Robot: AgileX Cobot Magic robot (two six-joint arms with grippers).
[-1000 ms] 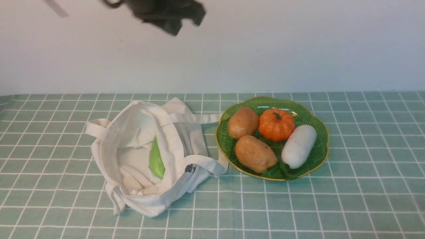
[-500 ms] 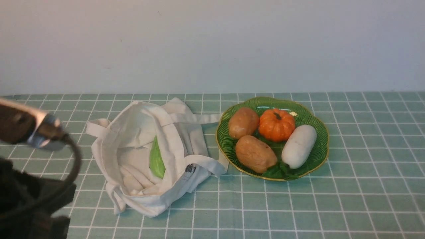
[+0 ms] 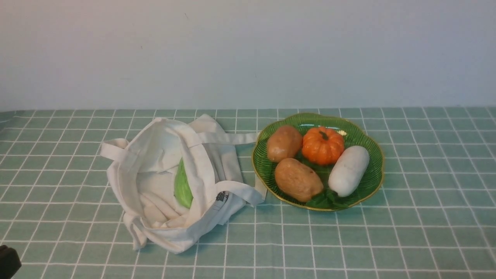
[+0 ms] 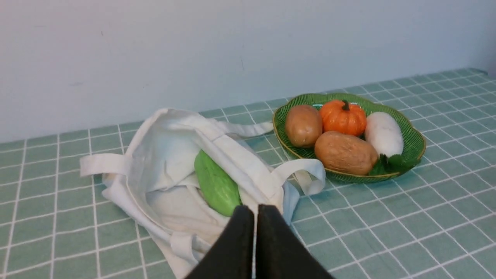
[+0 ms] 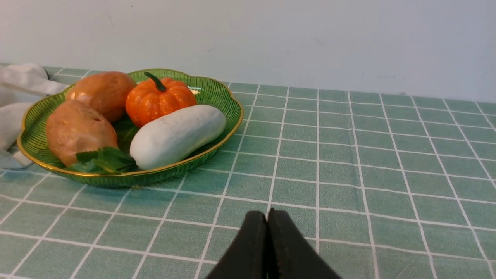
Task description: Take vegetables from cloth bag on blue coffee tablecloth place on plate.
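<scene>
At the near left corner of the front view, a dark piece of the left arm (image 3: 8,262) pokes in, well apart from the bag. The left gripper (image 4: 256,211) has its fingers brought together, holding nothing.

The cloth bag (image 3: 201,166), soft off-white canvas, lies slumped on its side on the left part of the tablecloth (image 3: 348,236), which is pale teal-green with a white grid. One flat strap loops out at its left. Inside the gaping mouth lies the pale green leafy vegetable (image 3: 182,187), long and tapering, lightly ribbed, partly covered by the bag's right-hand edge, which hangs over it. On the bag's right flank is a small black printed mark (image 3: 222,197), folded and too small to read. Two more straps stretch right, reaching the plate's edge.

The plate (image 3: 370,186) is glossy green, scalloped and gold-rimmed. On it, from the left, sit the smooth orange-tan potato (image 3: 284,143), a rougher brown potato (image 3: 298,180) nearer the camera, an orange pumpkin (image 3: 323,146) with a green stem, dark green leaves (image 3: 323,199) and a plump white vegetable (image 3: 348,171).

The right gripper (image 5: 268,217) has its fingers closed together, with nothing between them.
</scene>
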